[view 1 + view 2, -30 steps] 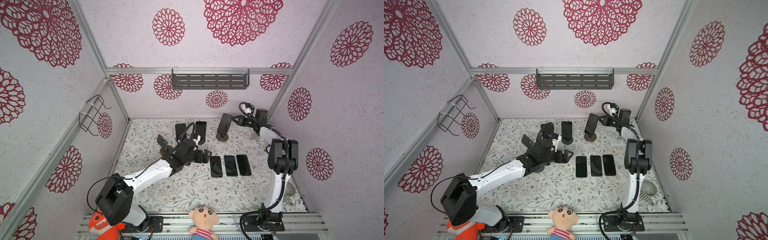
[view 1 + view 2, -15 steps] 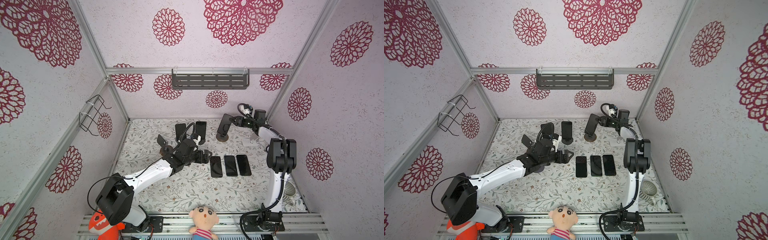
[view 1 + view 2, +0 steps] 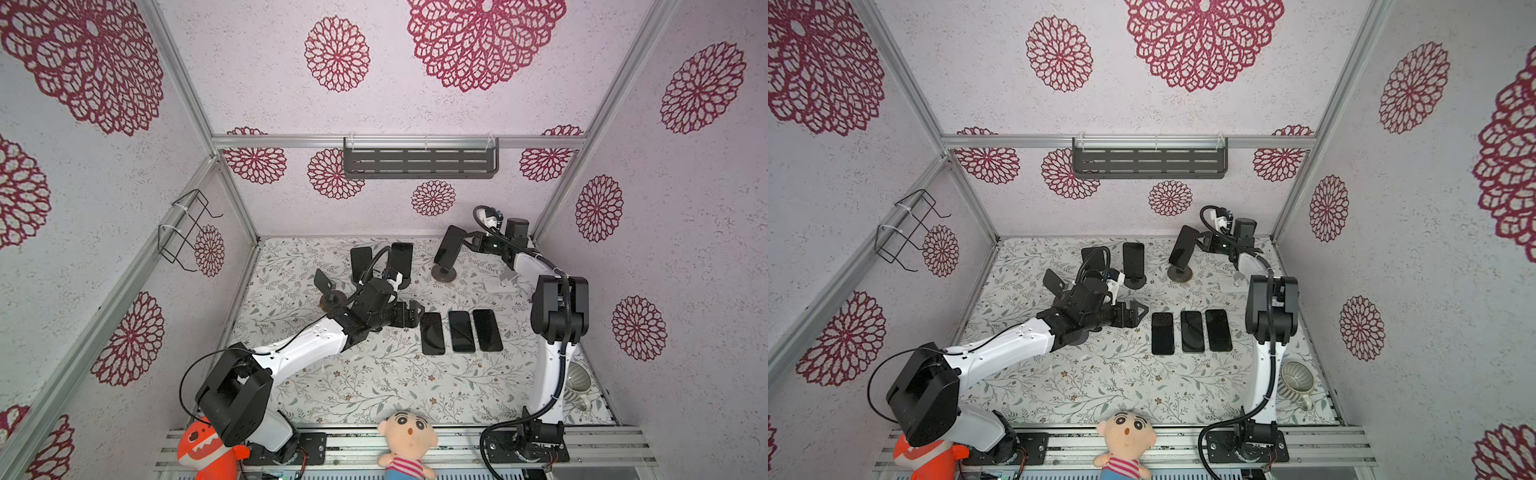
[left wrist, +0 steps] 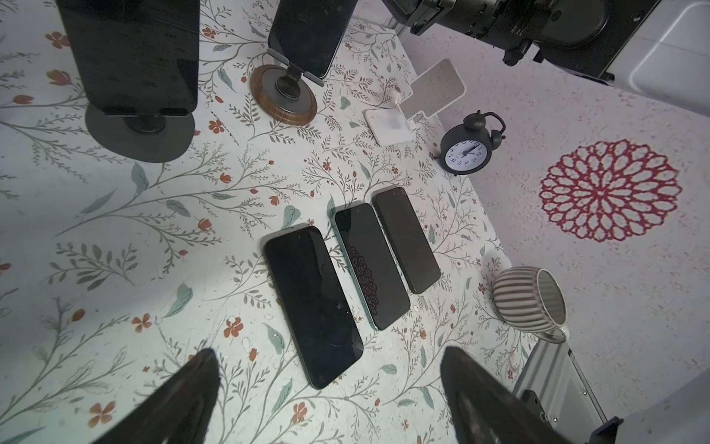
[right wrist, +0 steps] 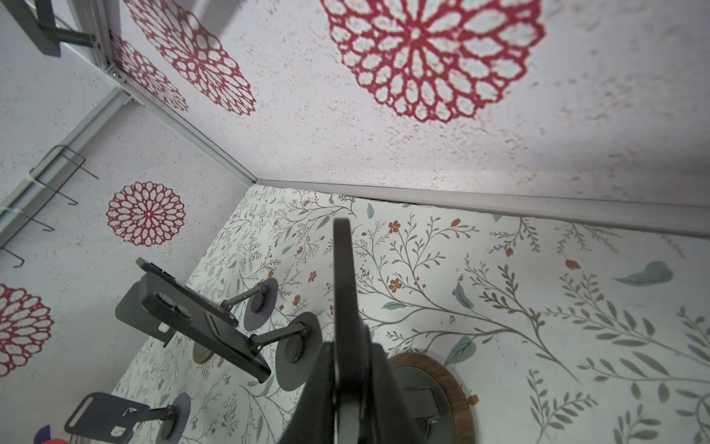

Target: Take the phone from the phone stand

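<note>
Near the far right corner of the floral-print worktop (image 3: 374, 386), the right gripper (image 3: 473, 242) has just clamped onto an edge of the dark slab phone (image 3: 449, 248). The right wrist view shows the phone edge-on (image 5: 343, 292), pinched between both fingers (image 5: 390, 392). A moment earlier the jaws stood apart. The phone still leans on the round wood-based phone stand (image 3: 444, 274), so the grasp looks made but the lift not begun. The left gripper (image 3: 417, 312) hangs wide open and empty, unmoved beside three flat black phones (image 3: 459, 332).
</note>
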Available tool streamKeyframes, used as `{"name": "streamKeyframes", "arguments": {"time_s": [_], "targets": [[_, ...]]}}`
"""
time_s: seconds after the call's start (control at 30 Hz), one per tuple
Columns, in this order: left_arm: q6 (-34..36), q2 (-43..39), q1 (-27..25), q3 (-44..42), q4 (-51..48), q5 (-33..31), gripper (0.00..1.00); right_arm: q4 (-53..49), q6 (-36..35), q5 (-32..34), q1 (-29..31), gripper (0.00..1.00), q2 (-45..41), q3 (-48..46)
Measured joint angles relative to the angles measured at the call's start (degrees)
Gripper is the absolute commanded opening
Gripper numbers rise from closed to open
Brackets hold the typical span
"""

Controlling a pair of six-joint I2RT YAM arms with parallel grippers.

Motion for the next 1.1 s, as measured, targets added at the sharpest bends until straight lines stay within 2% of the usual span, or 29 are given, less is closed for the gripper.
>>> {"name": "streamKeyframes", "arguments": {"time_s": [0.2, 0.33, 0.57, 0.83, 1.1], "targets": [[0.2, 0.0, 0.0, 2.6, -0.1, -0.3, 1.0, -0.6, -0.1, 0.3, 0.1, 0.07, -0.9, -0.6], [1.4, 0.1, -0.2, 4.8, -0.5, -1.4, 0.97, -2.0, -0.2, 1.9, -0.1, 0.07, -4.5, -4.0], [4.2, 2.4, -0.4, 8.2, -1.6, -2.0, 0.97, -2.4, 0.5, 4.6, -0.3, 0.05, -19.0, -17.6], [7.5, 7.1, -0.5, 14.2, -4.3, 0.2, 0.97, -3.8, 3.7, 5.8, 0.6, 0.03, -36.5, -34.6], [8.4, 11.8, -0.9, 19.2, -6.6, 4.0, 0.97, -9.4, 4.8, 5.8, 6.0, 0.0, -43.1, -40.7]]}}
